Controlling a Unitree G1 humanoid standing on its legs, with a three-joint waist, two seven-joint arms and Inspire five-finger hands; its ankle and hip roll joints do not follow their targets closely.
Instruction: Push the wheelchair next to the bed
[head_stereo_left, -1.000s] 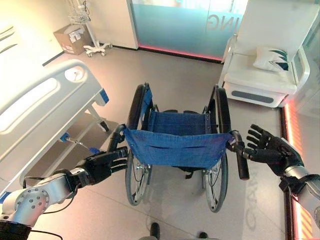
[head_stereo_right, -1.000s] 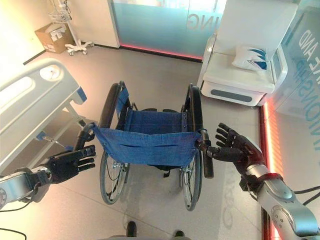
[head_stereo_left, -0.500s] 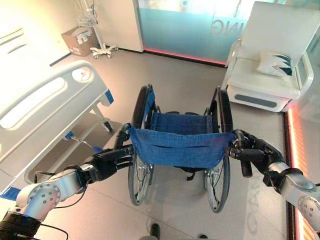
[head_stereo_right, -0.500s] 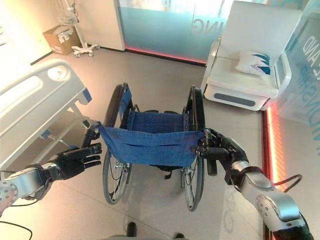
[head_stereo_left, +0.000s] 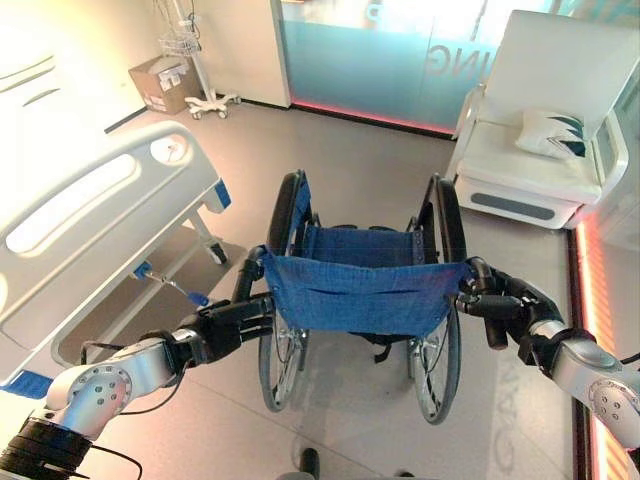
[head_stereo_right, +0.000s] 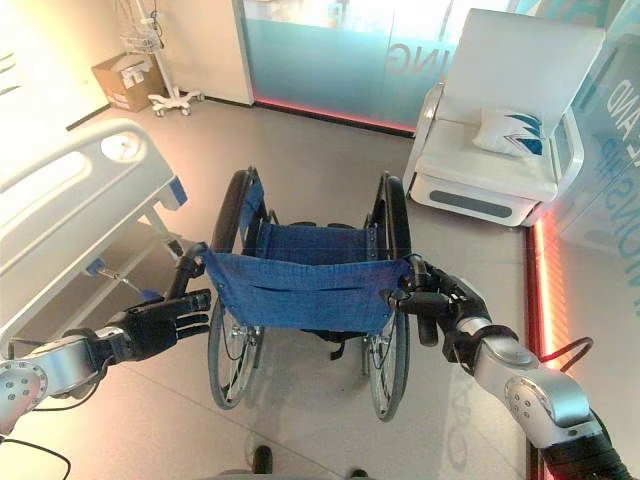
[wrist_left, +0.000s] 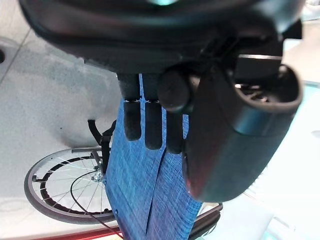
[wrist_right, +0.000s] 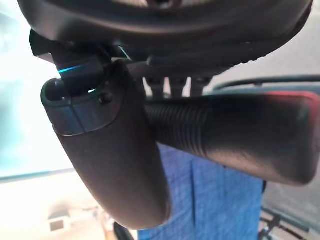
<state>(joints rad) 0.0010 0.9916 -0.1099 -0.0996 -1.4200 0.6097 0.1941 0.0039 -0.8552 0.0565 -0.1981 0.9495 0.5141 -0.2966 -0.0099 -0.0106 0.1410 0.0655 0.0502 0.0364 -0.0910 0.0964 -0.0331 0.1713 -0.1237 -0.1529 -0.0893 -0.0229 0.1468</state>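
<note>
One-handed grip still forming: risk of the wheelchair veering.

We see the bed (head_stereo_left: 90, 215) at left, the wheelchair (head_stereo_left: 360, 290) just beside its foot end. Our right hand (head_stereo_right: 448, 300) is closing around the right push handle (wrist_right: 235, 140); our left hand (head_stereo_right: 165, 322) reaches with fingers straight, apparently short of the left handle (head_stereo_left: 248, 275). Pushing now may swing the chair off line.

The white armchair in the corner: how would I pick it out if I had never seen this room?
Start at the wheelchair with the blue cloth seat in the middle of the floor, then look past it to the robot's right, beside the frosted glass wall. The white armchair stands there, low and boxy. It alone holds a white cushion with a dark leaf pattern.
</note>
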